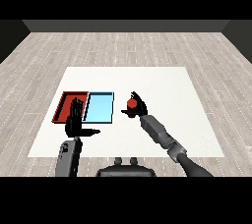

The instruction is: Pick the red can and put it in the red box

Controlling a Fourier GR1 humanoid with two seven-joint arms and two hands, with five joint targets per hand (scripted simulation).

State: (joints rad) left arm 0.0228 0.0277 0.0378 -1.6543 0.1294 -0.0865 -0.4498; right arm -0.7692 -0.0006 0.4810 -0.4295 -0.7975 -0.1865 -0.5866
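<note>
The white surface (147,85) is carrying the red tray (62,105) and the light blue tray (101,107) side by side. The right robot hand (140,107) is curling round the red can (131,103), right of both trays; delivery is remaining. The left robot hand (75,120) is hovering with fingers straight.

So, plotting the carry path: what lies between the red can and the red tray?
In the head view, the light blue tray lies between the red can, held by the right robot hand, and the red tray.

A white table (147,78) stands on grey plank floor (123,46) before a dark wall (123,25).
</note>
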